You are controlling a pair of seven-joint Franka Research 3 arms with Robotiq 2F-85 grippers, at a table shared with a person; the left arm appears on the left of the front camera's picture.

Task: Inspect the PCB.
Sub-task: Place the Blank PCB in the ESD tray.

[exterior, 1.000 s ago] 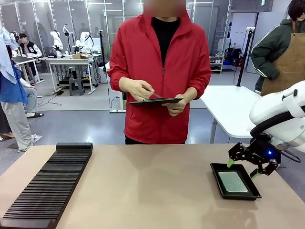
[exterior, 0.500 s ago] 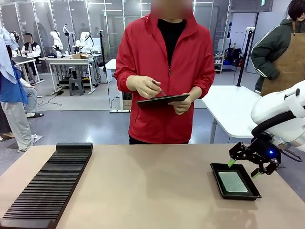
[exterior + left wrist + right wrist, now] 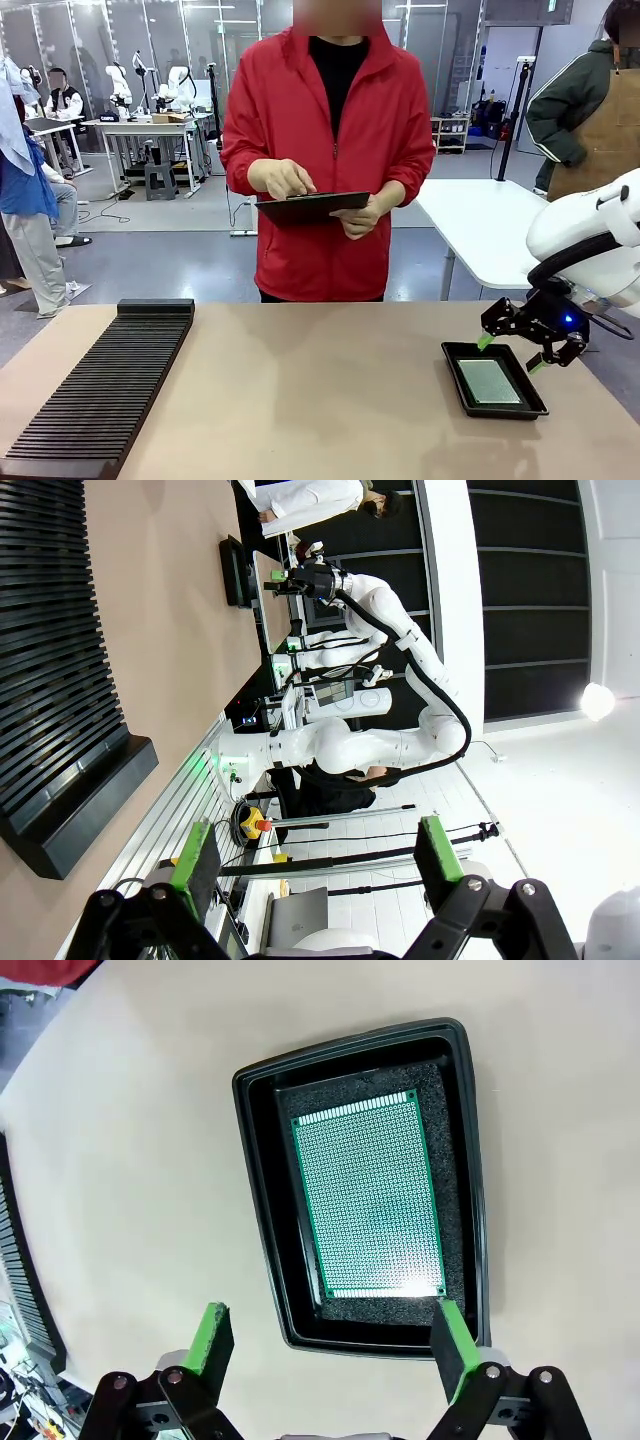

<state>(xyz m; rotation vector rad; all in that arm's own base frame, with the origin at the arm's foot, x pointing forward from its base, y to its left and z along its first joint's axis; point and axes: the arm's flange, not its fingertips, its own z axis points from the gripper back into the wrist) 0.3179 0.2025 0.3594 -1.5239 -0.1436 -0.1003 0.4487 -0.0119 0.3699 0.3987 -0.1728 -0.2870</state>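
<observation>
The PCB point(image 3: 370, 1200), a green perforated board, lies flat on black foam inside a shallow black tray point(image 3: 258, 1180). From the front the PCB point(image 3: 489, 381) rests in the tray point(image 3: 455, 383) at the table's right side. My right gripper point(image 3: 510, 354) hovers open just above the tray's far right corner, nothing between its green pads. In the right wrist view this gripper point(image 3: 330, 1345) looks straight down, its fingers straddling the tray's near end. My left gripper point(image 3: 315, 855) is open and empty, away from the table.
A long black slotted rack point(image 3: 100, 385) lies along the table's left side. A person in a red jacket point(image 3: 320, 150) stands at the far edge, tapping a dark tablet point(image 3: 310, 207). The middle of the tabletop point(image 3: 310, 400) is bare.
The person has shifted slightly left. My right gripper has held still above the tray.
</observation>
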